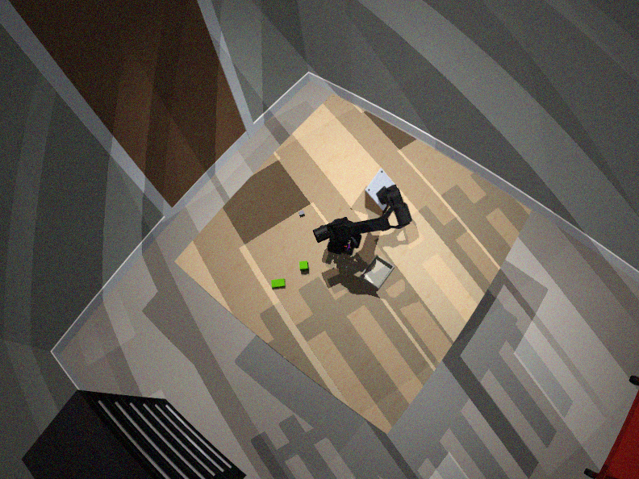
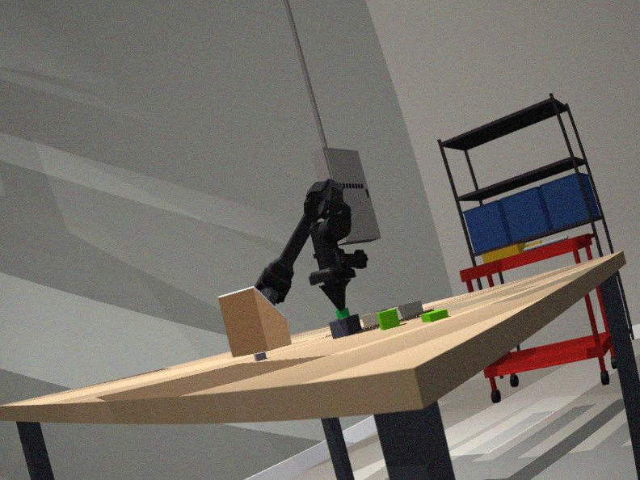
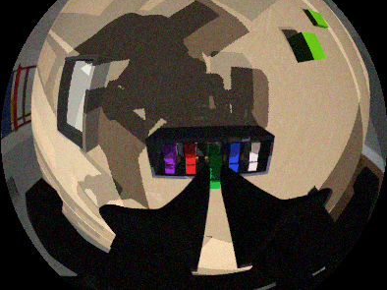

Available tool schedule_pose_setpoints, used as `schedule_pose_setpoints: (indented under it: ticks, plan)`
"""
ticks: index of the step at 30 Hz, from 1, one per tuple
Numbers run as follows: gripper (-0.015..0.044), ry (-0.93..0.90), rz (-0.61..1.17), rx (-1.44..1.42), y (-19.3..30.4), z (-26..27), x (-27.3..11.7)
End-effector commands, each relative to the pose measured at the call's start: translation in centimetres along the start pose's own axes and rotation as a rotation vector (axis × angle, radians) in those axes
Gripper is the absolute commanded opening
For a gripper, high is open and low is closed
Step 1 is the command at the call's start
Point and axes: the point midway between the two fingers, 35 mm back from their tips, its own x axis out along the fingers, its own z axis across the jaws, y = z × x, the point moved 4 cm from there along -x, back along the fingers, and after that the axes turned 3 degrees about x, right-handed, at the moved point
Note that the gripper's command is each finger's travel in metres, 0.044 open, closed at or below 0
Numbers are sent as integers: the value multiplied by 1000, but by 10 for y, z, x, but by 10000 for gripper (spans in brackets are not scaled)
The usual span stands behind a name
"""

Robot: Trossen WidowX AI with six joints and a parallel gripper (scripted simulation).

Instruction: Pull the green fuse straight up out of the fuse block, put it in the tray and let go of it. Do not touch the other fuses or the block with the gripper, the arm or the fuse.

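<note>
The dark fuse block [image 3: 158, 155] [image 2: 346, 327] stands on the table and holds a row of purple, red, green, blue and white fuses. My gripper [image 3: 214, 170] [image 2: 339, 307] points straight down over the block's middle and is shut on the green fuse [image 3: 213, 167] [image 2: 343, 313]. In the side view the fuse sticks up a little above the block's top. The grey tray [image 1: 379, 272] [image 3: 75, 96] [image 2: 411, 309] lies on the table a short way beside the block. From above, my arm [image 1: 367, 224] hides the block and the fuse.
A green cube [image 1: 303, 264] [image 2: 388, 317] [image 3: 304, 45] and a flat green block [image 1: 277, 283] [image 2: 434, 315] [image 3: 317, 17] lie on the table beyond the fuse block. A small grey piece [image 1: 301, 213] [image 2: 259, 355] lies apart. A wooden box [image 2: 250, 322] stands at the arm's base. A shelf rack [image 2: 525, 202] stands off the table.
</note>
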Motion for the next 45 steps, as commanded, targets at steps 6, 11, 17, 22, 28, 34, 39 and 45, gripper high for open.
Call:
schedule_pose_setpoints:
  ticks: [6,11,17,22,28,34,39,45]
  plan:
    - [0,3,1,-5,0,0,-6]
    - [0,3,1,-5,0,0,-8]
    - [0,3,1,-4,0,0,-11]
    - [0,2,1,-4,0,0,-14]
    - [0,2,1,-4,0,0,-19]
    - [0,3,2,-3,0,0,-28]
    - [0,3,2,-3,0,0,-36]
    - [0,5,2,-3,-3,4,-37]
